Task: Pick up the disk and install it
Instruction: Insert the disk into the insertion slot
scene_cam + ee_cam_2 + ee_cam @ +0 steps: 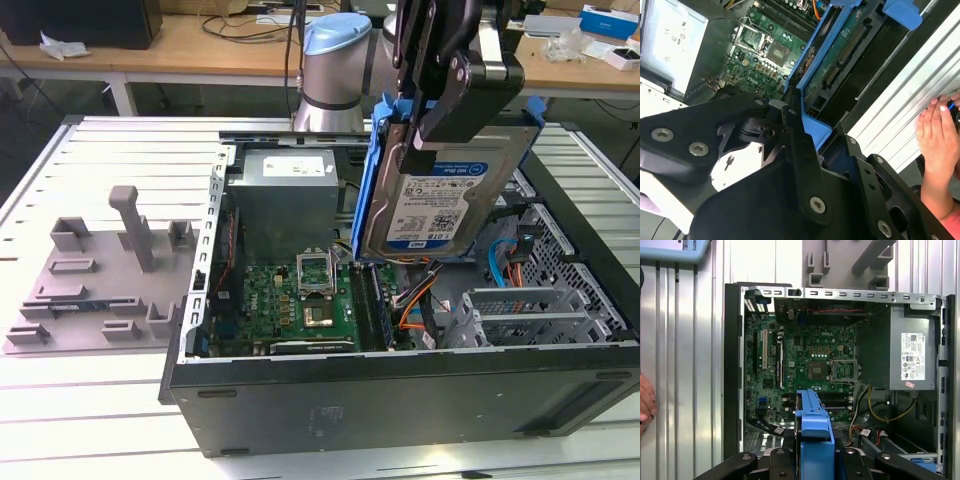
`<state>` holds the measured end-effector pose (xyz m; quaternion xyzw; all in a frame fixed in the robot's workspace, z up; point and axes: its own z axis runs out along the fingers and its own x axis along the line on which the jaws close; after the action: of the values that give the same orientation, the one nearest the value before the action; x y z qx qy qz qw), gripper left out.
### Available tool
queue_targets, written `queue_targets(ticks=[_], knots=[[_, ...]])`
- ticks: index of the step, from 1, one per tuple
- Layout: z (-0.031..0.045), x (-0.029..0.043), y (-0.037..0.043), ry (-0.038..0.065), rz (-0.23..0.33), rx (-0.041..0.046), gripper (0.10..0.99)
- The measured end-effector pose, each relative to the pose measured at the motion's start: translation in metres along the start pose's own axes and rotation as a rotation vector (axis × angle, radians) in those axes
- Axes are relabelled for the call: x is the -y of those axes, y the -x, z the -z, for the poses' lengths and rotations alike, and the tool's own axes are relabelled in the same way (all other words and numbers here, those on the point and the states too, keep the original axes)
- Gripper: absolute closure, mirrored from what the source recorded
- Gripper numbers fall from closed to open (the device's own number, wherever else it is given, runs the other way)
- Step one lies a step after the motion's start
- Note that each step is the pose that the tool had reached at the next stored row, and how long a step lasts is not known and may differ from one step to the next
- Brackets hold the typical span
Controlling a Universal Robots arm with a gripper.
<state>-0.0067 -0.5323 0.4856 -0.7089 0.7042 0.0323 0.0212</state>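
Note:
The disk (440, 205), a silver hard drive with a white-and-blue label and a blue bracket (372, 170), hangs on edge above the open computer case (400, 390). My gripper (455, 110) is shut on its upper part, black fingers on both faces. The disk sits over the case's middle, between the motherboard (300, 300) and the drive cage (520, 310), apart from both. In the second wrist view its green circuit-board side (840, 55) faces the camera. The first wrist view looks down the blue bracket's edge (813, 430) onto the motherboard (810, 365).
A grey power supply (285, 195) fills the case's far corner. Orange and blue cables (415, 300) lie under the disk. A grey fixture plate with upright posts (100, 280) rests on the slatted table at the exterior view's left. A person's hand (937, 130) rests beside the case.

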Motion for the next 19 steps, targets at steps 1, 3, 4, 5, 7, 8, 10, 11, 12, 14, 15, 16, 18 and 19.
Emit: queue_targets(ticks=[1,3,4,5,7,8,10,11,12,14,15,16,18,19], knots=[[0.0,0.0,0.0,0.0,0.0,0.0,0.722],[-0.0003,0.0009,-0.0005,0.0,0.0,0.0002,0.722],[0.0,0.0044,-0.0021,0.0,0.0,0.0,0.722],[0.0001,0.0067,-0.0031,0.0,0.0,0.0,0.722],[0.0003,0.0142,-0.0061,0.0,0.0,0.0001,0.722],[0.0006,0.0214,-0.0091,0.001,0.0,0.0001,0.722],[0.0008,0.0288,-0.0123,0.001,0.0,-0.0002,0.722],[0.0008,0.0332,-0.0139,0.001,0.0,-0.0002,0.722],[0.0008,0.0369,-0.015,0.001,0.0,-0.0003,0.722],[0.0004,0.0527,-0.0174,0.001,0.0,-0.0005,0.722],[0.0003,0.0563,-0.0179,0.001,0.0,-0.0008,0.722],[0.0002,0.0606,-0.0184,0.001,0.0,-0.0011,0.722],[-0.0006,0.0739,-0.0199,0.001,0.0,-0.0037,0.722],[-0.0008,0.0774,-0.0202,0.001,0.0,-0.0048,0.722]])
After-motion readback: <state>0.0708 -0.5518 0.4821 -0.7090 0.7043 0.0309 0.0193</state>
